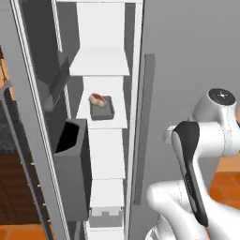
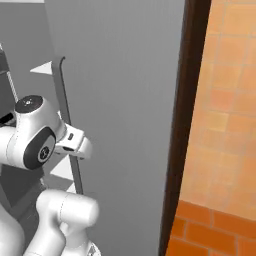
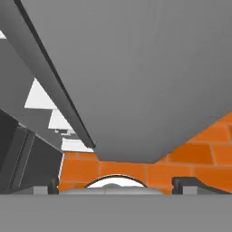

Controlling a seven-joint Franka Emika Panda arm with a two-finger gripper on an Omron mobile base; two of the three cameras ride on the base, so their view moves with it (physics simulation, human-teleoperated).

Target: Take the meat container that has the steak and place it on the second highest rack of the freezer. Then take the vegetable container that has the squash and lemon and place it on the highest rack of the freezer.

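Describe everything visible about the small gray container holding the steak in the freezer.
The small gray meat container is a low, squarish, matte open-topped box. It sits flat on a white shelf inside the open gray freezer, one board below the shelf above. The red, pale-rimmed steak rests on its rear left edge. Nothing else touches it.

Inside the freezer point(image 1: 136, 93): steak point(image 1: 97, 98) in a container point(image 1: 102, 108) on the second highest rack point(image 1: 119, 121), below the highest rack point(image 1: 99, 63); door handle point(image 1: 143, 126) at right.

Flat, even light; soft rendered blur.
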